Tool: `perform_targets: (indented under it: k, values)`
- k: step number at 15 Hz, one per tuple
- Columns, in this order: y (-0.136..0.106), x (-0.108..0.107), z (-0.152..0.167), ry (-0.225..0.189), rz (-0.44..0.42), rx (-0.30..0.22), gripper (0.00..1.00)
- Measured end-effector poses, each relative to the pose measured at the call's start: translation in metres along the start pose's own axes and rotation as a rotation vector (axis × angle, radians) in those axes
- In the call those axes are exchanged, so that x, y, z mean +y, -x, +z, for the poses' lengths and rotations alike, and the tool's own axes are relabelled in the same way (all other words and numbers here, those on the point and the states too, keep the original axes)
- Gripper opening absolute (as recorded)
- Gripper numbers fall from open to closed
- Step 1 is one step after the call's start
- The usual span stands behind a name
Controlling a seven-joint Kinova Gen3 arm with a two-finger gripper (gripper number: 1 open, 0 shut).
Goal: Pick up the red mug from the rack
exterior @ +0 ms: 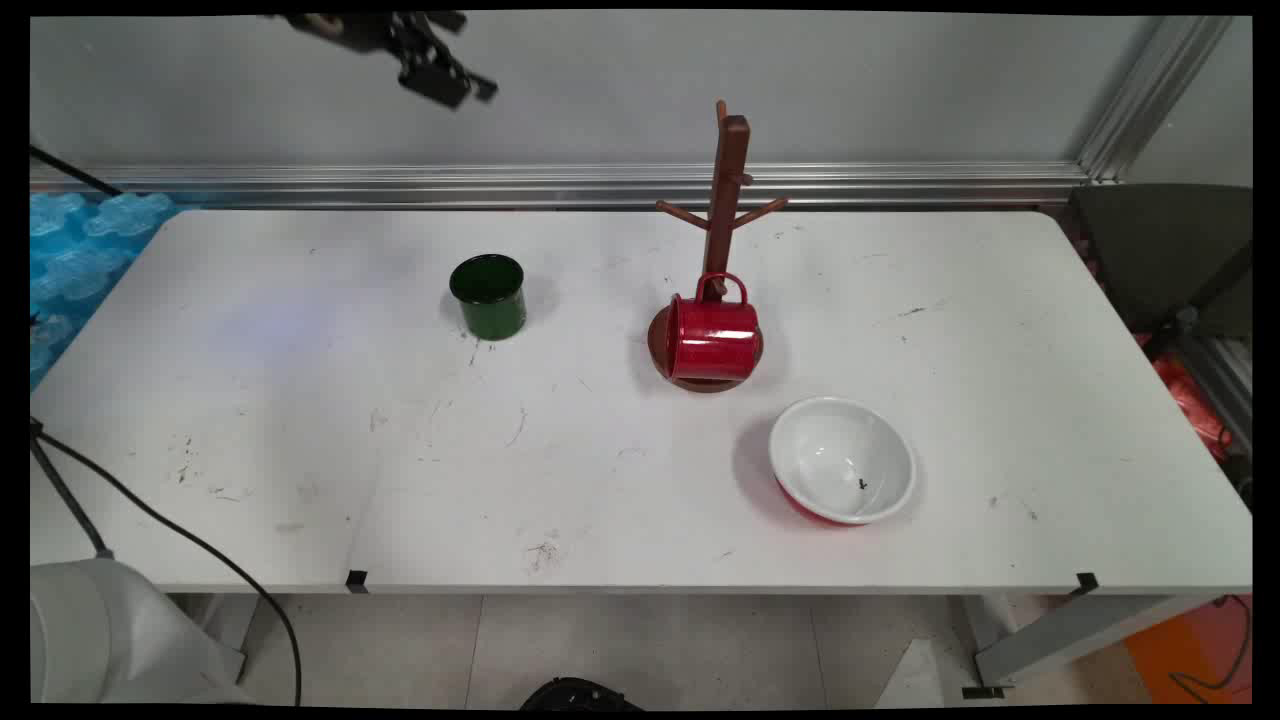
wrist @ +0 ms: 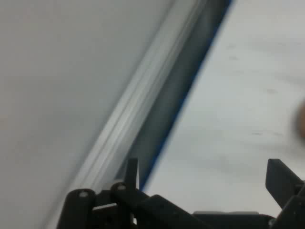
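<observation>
Pincer (exterior: pixel 470 90) high, fingers spread, empty, above green cup (exterior: pixel 488 296)

A scuffed white table (exterior: pixel 300 420) stands before a plain grey wall (exterior: pixel 850 80), an aluminium rail (exterior: pixel 600 185) running along its far edge. Blue bubble wrap (exterior: pixel 70 240) lies at far left; pale floor tiles (exterior: pixel 620 645) show beneath the near edge, a dark chair (exterior: pixel 1165 250) at right.

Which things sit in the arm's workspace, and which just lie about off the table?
On table: green cup, red mug hanging on mug tree, white bowl.
Off table: blue wrap, black cable.
</observation>
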Motion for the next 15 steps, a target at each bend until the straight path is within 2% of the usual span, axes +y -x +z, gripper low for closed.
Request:
perform_targets:
  k: [3, 8, 15]
  values:
    - [0.003, 0.03, 0.001, 0.117, -0.022, -0.013, 1.0]
    - [0.011, 0.072, 0.004, 0.265, -0.065, -0.016, 1.0]
    - [0.02, 0.116, 0.021, 0.389, -0.174, -0.003, 1.0]
